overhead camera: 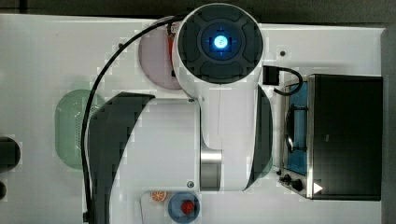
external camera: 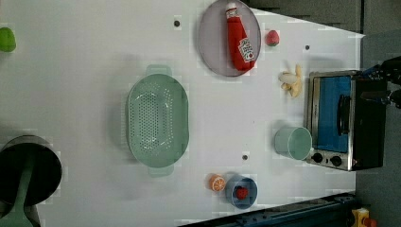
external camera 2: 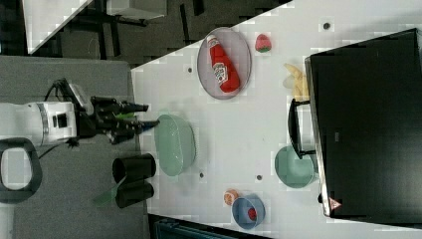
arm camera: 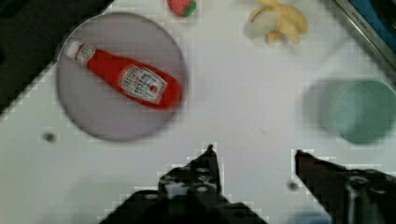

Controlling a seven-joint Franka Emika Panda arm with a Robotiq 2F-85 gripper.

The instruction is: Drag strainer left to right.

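Over on the left view's left-centre of the white table [external camera: 85, 94] sits the strainer [external camera: 157, 120], a pale mint oblong of thin plastic with rounded ends, a dotted perforated floor and a small tab at each end; it looks light and stiff, likely to skate easily on the smooth top, so hooking a finger inside the rim or on a tab seems the surest hold. Further right lie a ketchup bottle [external camera: 239, 38] on a round grey plate [external camera: 213, 52], then a mint cup [external camera: 293, 142] by the toaster oven [external camera: 347, 118]. The tool [arm camera: 254, 156] hangs released, jaws apart, grasping nothing.
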